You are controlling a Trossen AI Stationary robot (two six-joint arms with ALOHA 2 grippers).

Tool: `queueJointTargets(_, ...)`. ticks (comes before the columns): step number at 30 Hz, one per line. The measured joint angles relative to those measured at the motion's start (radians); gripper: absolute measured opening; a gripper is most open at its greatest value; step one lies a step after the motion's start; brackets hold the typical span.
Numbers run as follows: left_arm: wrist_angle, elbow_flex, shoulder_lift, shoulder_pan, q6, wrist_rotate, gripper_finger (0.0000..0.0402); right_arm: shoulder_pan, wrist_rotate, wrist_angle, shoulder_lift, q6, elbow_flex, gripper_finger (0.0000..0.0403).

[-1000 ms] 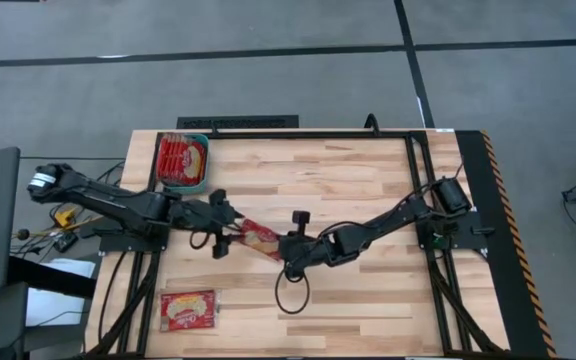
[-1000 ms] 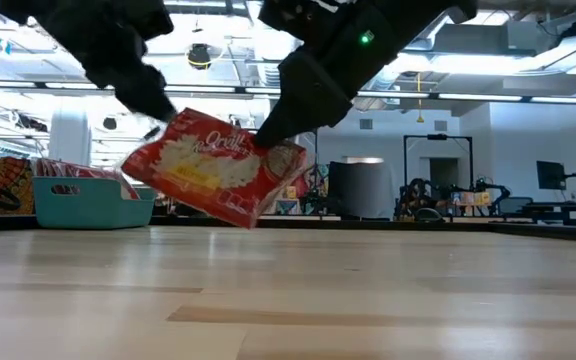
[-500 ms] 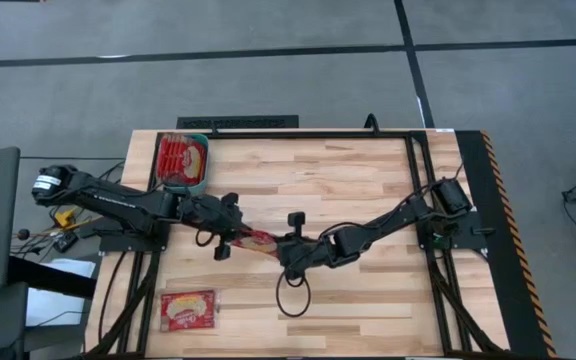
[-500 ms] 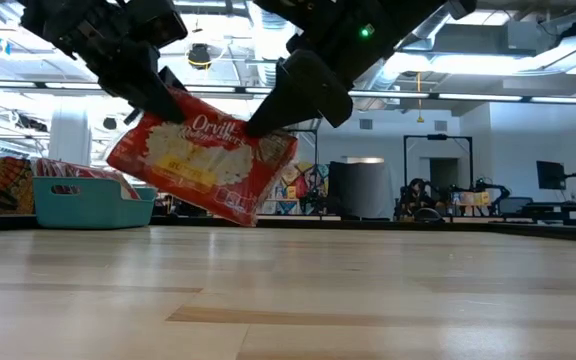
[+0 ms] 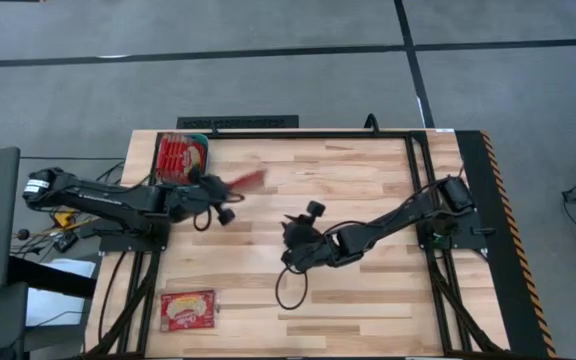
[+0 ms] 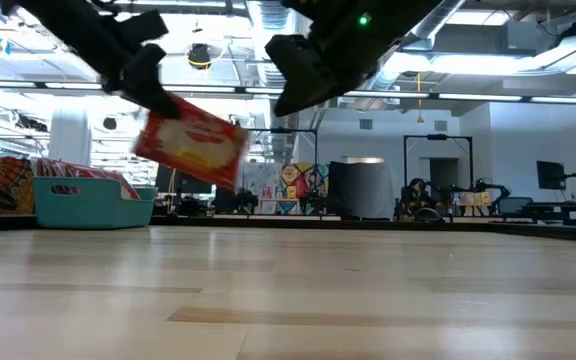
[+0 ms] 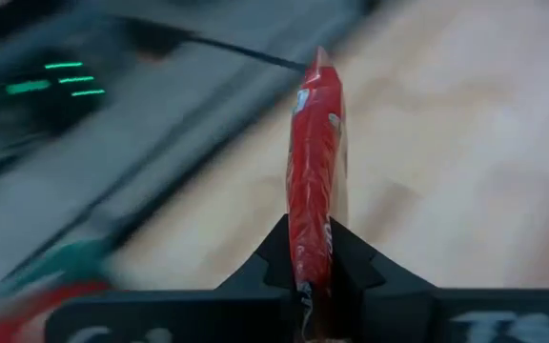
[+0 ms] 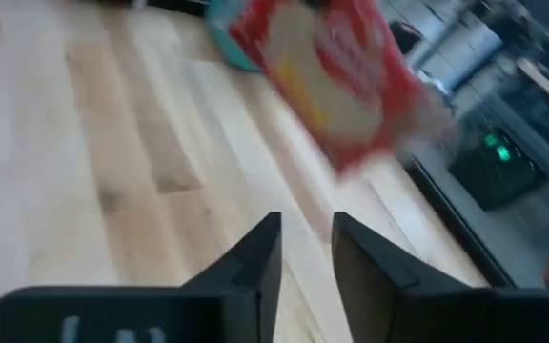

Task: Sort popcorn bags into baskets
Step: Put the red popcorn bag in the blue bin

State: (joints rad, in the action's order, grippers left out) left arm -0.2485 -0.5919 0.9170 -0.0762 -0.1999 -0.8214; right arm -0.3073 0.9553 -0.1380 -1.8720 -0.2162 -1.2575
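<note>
A red popcorn bag (image 5: 247, 180) hangs in the air above the table's far left part, with my left gripper (image 5: 224, 192) shut on it; the low view shows the bag (image 6: 190, 144) tilted, well above the wood. The teal basket (image 5: 200, 176) stands at the far left corner with red bags (image 5: 181, 157) in it. Another popcorn bag (image 5: 187, 310) lies flat near the front left edge. My right gripper (image 5: 291, 234) is open over the table's middle, its fingers (image 8: 260, 257) holding nothing, apart from the bag (image 8: 336, 67). My left gripper pinches one end of the bag (image 7: 313, 272) between its two fingers, the packet standing edge-on in the gap. The fingers come from the table's left, slanting a little downward. The bag sticks out beyond the fingertips, tilted and lifted clear of the table.
Bare wood fills the table's middle and right. A black frame rail (image 5: 298, 132) runs along the far edge, and a striped edge (image 5: 498, 200) marks the right side. A cable loop (image 5: 288, 290) hangs under the right arm.
My left gripper has shut on the bag's left end while my right gripper has opened and let go. The left gripper has then carried the bag up and toward the far left, nearer the basket, turning it edge-on. The right gripper has risen slightly and rolled.
</note>
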Motion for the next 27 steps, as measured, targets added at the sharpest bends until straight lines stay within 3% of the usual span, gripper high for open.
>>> queueJointTargets(6, -0.16, 0.084, -0.165, 0.001, -0.29, -0.416, 0.0007, 0.001, 0.017, -0.122, 0.016, -0.169, 0.002, 0.0154)
queueJointTargets(10, -0.151, 0.176, -0.24, 0.002, -0.417, -0.585, 0.0009, 0.001, 0.013, -0.117, 0.006, -0.177, 0.002, 0.0156)
queueJointTargets(17, -0.148, 0.291, -0.263, 0.025, -0.574, -0.675, 0.0009, 0.009, 0.012, -0.119, 0.005, -0.177, 0.003, 0.0139)
queueJointTargets(23, -0.141, 0.359, -0.263, 0.091, -0.695, -0.675, 0.0011, 0.025, 0.004, -0.115, 0.005, -0.176, 0.003, 0.0127)
queueJointTargets(27, -0.123, 0.384, -0.263, 0.147, -0.7, -0.613, 0.001, 0.036, -0.021, -0.113, 0.005, -0.171, 0.003, 0.0125)
